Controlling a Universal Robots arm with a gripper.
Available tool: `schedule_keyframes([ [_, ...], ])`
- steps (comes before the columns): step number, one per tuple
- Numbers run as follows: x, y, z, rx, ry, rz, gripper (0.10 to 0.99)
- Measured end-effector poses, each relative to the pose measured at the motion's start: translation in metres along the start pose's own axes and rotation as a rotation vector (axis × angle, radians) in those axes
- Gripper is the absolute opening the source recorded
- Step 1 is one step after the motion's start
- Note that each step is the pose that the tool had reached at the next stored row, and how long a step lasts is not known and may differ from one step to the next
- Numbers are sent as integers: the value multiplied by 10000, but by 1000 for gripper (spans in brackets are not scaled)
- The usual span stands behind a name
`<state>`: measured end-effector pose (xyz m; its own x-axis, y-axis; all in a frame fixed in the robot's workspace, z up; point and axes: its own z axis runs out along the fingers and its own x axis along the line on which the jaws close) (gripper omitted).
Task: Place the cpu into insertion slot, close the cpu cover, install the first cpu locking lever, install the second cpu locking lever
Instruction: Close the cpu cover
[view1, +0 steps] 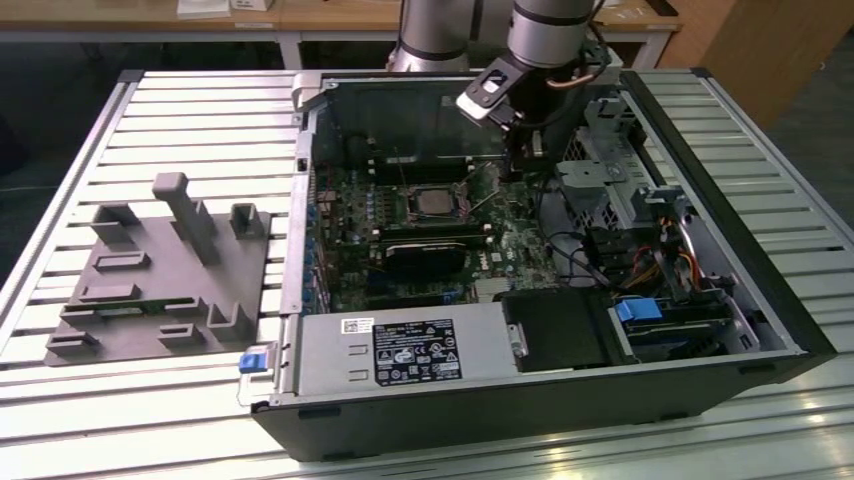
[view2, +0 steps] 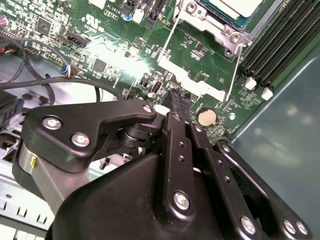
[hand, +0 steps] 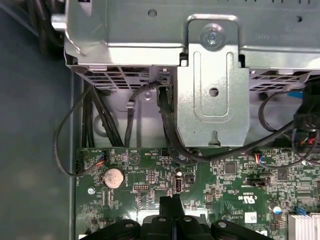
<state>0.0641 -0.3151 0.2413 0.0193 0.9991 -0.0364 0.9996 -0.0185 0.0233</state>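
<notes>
In the exterior view an open computer case lies on a slatted metal table, with a grey moulded fixture plate at nine o'clock from it. Inside, a silver power supply sits at six o'clock from the green motherboard, a black rectangular block rests on the board, and a blue latch lies at four o'clock. In both wrist views a coin cell battery sits on the board; in the first wrist view black cables pass beside a silver bracket.

The exterior view looks down from high up at the whole open computer case. Both wrist views peek past the gripper, very close to the green board inside, and both see its round battery.
</notes>
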Motion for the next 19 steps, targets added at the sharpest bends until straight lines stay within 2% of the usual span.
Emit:
schedule_keyframes([
  [5,3,-2,78,0,-1,0,102],
  [10,3,-2,82,0,-2,0,102],
  [15,3,4,85,541,-11,-20,102],
  [18,3,8,88,923,-18,-34,102],
  [19,3,9,88,1022,-21,-37,102],
])
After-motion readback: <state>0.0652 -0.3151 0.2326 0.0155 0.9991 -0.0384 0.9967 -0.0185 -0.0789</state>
